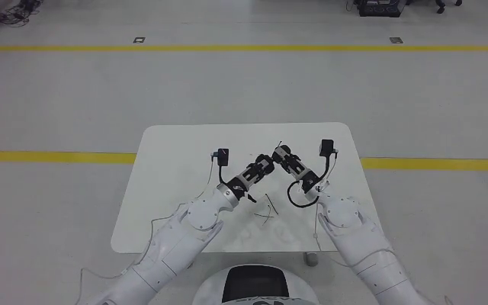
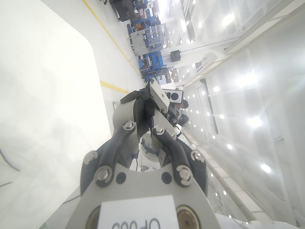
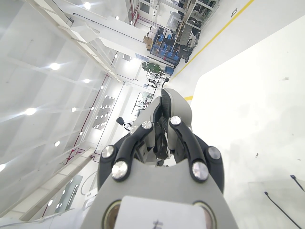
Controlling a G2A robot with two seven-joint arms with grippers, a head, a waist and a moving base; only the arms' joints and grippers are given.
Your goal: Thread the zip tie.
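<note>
Both grippers are held above the middle of the white table (image 1: 175, 183), tip to tip. My right gripper (image 1: 281, 155) (image 3: 164, 96) is shut on a thin black zip tie (image 3: 163, 85), whose end sticks out past the fingertips (image 3: 166, 101). In the top view the tie's end (image 1: 280, 144) rises as a fine line. My left gripper (image 1: 264, 162) (image 2: 144, 94) is shut as well, seemingly on the same tie, though the pinched part is hidden. The right gripper's white finger (image 2: 159, 96) lies against the left fingertips.
Several loose black zip ties (image 1: 267, 207) (image 3: 278, 203) lie on the table below the grippers, toward the robot. Another loose tie (image 3: 297, 182) lies beside them. The table's rounded far corners and a yellow floor line (image 1: 69, 157) lie beyond.
</note>
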